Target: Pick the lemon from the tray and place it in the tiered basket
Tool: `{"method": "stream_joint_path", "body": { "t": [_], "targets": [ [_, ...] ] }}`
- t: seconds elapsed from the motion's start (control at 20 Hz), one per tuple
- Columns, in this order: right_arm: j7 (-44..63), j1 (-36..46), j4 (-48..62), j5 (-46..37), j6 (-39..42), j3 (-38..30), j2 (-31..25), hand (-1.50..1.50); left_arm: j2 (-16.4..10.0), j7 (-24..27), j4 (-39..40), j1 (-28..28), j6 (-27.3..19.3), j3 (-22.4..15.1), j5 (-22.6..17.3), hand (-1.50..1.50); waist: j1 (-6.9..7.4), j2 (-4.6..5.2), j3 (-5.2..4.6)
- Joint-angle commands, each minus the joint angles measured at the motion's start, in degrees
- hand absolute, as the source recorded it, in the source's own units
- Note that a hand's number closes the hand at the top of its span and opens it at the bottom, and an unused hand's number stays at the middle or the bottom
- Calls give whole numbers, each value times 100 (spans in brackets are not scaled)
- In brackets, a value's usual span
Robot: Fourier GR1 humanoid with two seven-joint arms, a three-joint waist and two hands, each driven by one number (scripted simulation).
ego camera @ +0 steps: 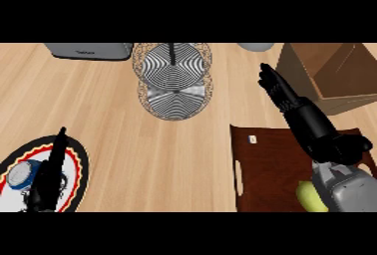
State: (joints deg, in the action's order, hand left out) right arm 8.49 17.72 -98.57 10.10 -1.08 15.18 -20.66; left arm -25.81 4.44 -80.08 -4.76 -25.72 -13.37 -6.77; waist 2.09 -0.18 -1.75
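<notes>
— Fingers (278, 88) of the right hand (315, 128)?
— Straight, together, holding nothing, pointing beyond the tray (265, 169).
— The lemon (308, 195)?
— Yellow-green, at the tray's near edge, half hidden by the right forearm (346, 189).
— Around?
— Wire tiered basket (174, 79) well apart on the pale wood counter (110, 109).

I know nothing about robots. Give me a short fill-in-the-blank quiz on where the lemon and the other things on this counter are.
1. The lemon lies on the brown tray, partly hidden by the robot's ____ forearm.
2. The lemon's colour is ____.
3. In this view the grey toaster stands to the ____ of the tiered basket.

Missing words: right; yellow; left.
</notes>
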Motion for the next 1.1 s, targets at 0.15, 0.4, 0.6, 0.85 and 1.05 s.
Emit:
{"method": "stream_joint_path", "body": {
  "t": [0.15, 0.4, 0.6, 0.85, 1.05],
  "targets": [
    [-1752, -190, -604, 1888, 1506, -939, -1, 150, 355, 238, -495, 545, 64, -16, -149, 0, -426, -17, 244],
    [-2386, -1025, 243, 3081, 2535, -1719, -45, -150, 746, 20, -804, 1073, 121, -245, -271, 0, -552, 111, 257],
    [-2361, -1355, 270, 4133, 4453, -1147, -243, -150, 770, 64, -778, 1018, 242, -303, -327, 0, -455, 98, 260],
    [-3168, -1726, 811, 4460, 6601, -2255, -1326, -150, 764, -142, -743, 1228, 151, -307, -222, 0, -557, 59, 241],
    [-3078, -1524, 648, 3638, 6649, -3508, -1917, -150, 858, -138, -782, 1078, 27, -357, -177, 0, -620, -19, 248]
  ]
}}
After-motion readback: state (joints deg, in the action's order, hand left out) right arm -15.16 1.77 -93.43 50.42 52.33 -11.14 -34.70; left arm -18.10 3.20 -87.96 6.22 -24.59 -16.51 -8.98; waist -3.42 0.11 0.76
